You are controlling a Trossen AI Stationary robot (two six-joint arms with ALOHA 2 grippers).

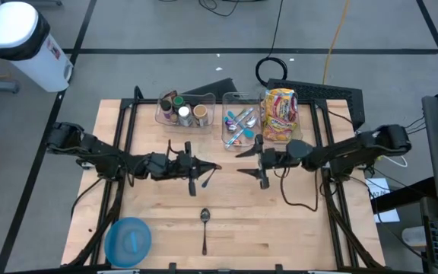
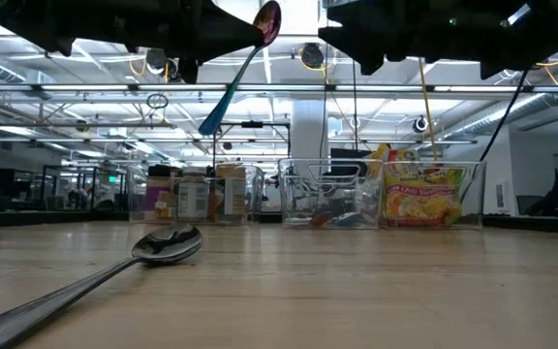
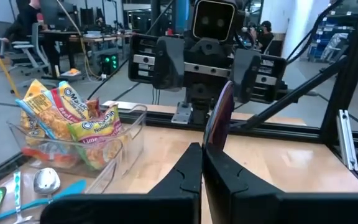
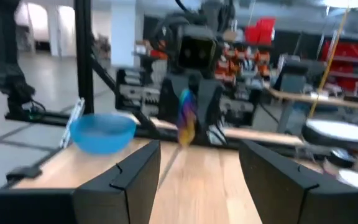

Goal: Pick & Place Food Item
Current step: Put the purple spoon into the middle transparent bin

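- I have the left gripper [image 1: 204, 170] up over the table [image 1: 295, 228], just short of the middle bin [image 1: 239, 126]; its fingers [image 3: 188, 177] are pressed fully together on a small shiny metal spoon [image 2: 242, 68] with a dark pink bowl and a blue handle.
- In the low view that spoon hangs tilted, bowl up, handle slanting down, well clear of the wood.
- My right gripper [image 1: 251, 161] hovers just beside the same bin, facing the left one; its fingers [image 4: 135, 171] stand roughly half apart with nothing between them.
- Step, as I judge it: a carry or hand-over of the spoon. No food pick has begun.
- The food, noodle packets [image 1: 280, 114], sits in the bin next to the middle one, towards the right arm's side, untouched.
- Next move, I'd guess: close the right gripper on the spoon, then open the left one to hand it over. It needs a level approach.
- A metal spoon [image 1: 204, 228] lies flat on the wood, well apart from the bins, near the front edge.
- Hard to tell: the jar labels in the third bin [image 1: 182, 111], the exact utensils in the middle bin, and how much spoon handle is inside the grip.
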